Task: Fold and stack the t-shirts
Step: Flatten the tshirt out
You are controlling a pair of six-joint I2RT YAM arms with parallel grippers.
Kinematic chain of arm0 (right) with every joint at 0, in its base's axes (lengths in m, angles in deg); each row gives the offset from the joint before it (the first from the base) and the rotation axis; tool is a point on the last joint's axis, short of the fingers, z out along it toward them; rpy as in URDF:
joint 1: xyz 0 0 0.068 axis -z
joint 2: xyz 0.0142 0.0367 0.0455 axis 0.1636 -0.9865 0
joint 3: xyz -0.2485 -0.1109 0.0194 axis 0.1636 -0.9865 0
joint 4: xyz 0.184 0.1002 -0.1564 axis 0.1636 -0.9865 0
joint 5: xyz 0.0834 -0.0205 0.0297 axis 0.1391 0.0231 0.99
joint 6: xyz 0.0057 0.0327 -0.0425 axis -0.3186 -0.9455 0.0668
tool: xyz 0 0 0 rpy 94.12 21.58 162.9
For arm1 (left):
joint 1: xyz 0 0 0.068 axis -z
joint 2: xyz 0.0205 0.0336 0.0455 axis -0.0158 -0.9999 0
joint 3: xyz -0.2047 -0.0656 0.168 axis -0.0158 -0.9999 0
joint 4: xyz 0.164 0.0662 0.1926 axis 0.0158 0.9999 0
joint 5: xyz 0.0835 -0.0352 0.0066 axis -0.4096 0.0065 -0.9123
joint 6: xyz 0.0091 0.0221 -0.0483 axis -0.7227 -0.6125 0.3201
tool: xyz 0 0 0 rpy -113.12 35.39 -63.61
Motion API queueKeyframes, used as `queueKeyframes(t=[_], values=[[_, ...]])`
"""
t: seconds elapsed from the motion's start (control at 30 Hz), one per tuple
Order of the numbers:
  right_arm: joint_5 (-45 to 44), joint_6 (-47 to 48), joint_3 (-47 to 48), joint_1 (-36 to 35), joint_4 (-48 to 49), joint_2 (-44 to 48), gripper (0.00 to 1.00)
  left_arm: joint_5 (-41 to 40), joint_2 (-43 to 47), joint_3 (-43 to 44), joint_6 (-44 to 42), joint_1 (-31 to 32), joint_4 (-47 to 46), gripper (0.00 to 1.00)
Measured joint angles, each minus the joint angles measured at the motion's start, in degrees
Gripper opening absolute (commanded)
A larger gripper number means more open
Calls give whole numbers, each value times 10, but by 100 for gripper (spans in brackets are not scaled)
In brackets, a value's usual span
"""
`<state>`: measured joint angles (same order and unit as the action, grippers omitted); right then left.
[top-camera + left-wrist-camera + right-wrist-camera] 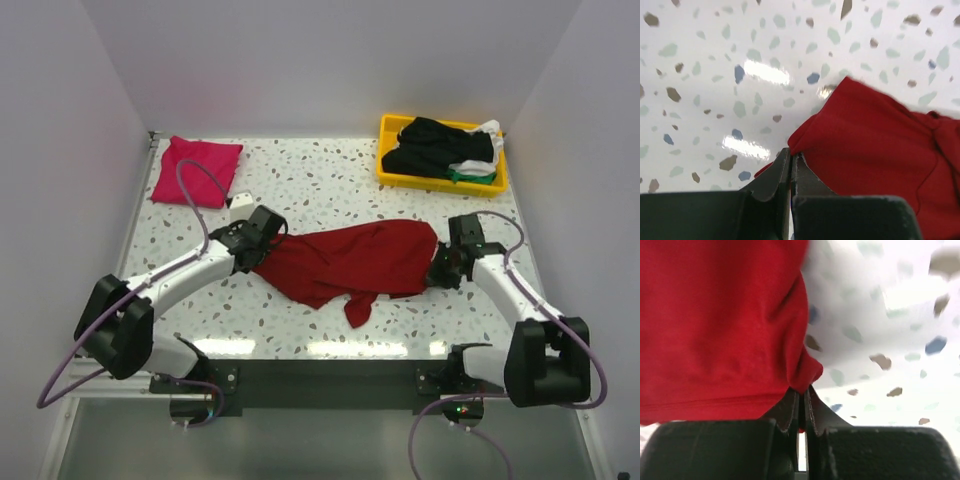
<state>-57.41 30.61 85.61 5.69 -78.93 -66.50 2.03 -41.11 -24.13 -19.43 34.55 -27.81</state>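
Observation:
A dark red t-shirt [350, 258] is stretched between both grippers across the middle of the table, one sleeve drooping toward the near edge. My left gripper [262, 244] is shut on its left edge; the wrist view shows the cloth [880, 145] pinched at the fingertips [791, 154]. My right gripper [446, 262] is shut on its right edge, the cloth [715, 325] bunched above the closed fingers [801, 392]. A magenta-pink t-shirt [196, 171] lies folded at the back left. Black, white and green shirts [440, 148] lie in the yellow tray [385, 150].
The yellow tray stands at the back right corner. The small white object [241, 201] near the pink shirt is part of the left arm's wrist. White walls enclose the speckled table [320, 180] on three sides. A purple cable [195, 200] arches over the left arm.

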Motion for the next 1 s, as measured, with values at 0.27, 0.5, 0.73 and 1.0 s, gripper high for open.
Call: queueKeyframes(t=[0.27,0.5,0.73,1.0], values=[[-20,43,248,0,-46,94,0,-68,91,133,-64,-22,12,0],[-38,60,447,0,-79,167,0,-91,225,268,-146,-24,-27,0],[-49,65,622,0,-102,191,0,-103,313,396,-221,-24,-50,0],[-50,78,829,0,-150,182,0,-100,376,495,-275,-25,-66,0]])
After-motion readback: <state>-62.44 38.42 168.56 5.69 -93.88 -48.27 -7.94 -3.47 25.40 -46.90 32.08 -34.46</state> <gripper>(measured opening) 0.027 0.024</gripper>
